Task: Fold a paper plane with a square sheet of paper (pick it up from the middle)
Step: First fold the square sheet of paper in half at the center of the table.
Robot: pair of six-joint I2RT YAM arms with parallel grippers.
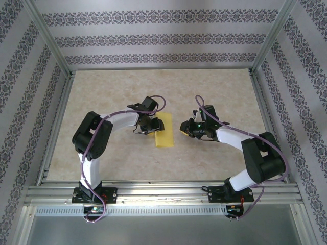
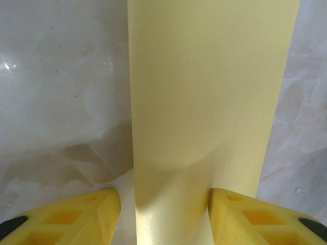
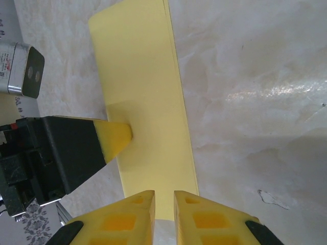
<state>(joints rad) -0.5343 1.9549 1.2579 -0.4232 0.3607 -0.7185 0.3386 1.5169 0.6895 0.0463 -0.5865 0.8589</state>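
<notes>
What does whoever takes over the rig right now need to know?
Left gripper: open, straddling the square sheet of paper, one fingertip resting on it.
Right gripper: jaws almost together in the air to the right of the sheet, clear of it.
Sheet: flat on the table between the arms, a narrow rectangle.
Done: apparently the first fold in half.
To do: nose and wing folds; no plane shape yet.

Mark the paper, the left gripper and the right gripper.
paper (image 1: 164, 137), top view, its bare near half.
left gripper (image 2: 162, 204), left wrist view, midway between its jaws.
right gripper (image 3: 163, 199), right wrist view, midway between its jaws.
</notes>
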